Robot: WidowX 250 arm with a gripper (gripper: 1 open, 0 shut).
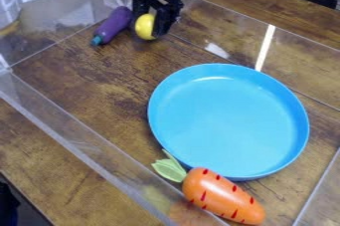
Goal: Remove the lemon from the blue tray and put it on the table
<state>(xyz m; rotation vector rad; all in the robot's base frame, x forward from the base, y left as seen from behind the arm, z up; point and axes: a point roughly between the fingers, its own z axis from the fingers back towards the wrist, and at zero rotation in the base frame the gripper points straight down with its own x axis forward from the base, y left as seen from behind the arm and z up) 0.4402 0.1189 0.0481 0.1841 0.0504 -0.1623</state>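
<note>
Black robot gripper [154,11] closed around the yellow lemon [145,29], beside the purple eggplant [113,25]; lemon off the blue tray [228,118], over the brown table [80,78]; orange carrot [222,196] near the tray's rim.

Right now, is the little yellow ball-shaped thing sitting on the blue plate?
No, the yellow ball is at the black gripper, well away from the blue plate.

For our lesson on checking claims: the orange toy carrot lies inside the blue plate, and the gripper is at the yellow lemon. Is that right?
Not quite: the camera view shows the orange toy carrot outside the blue plate, beside its rim.
</note>
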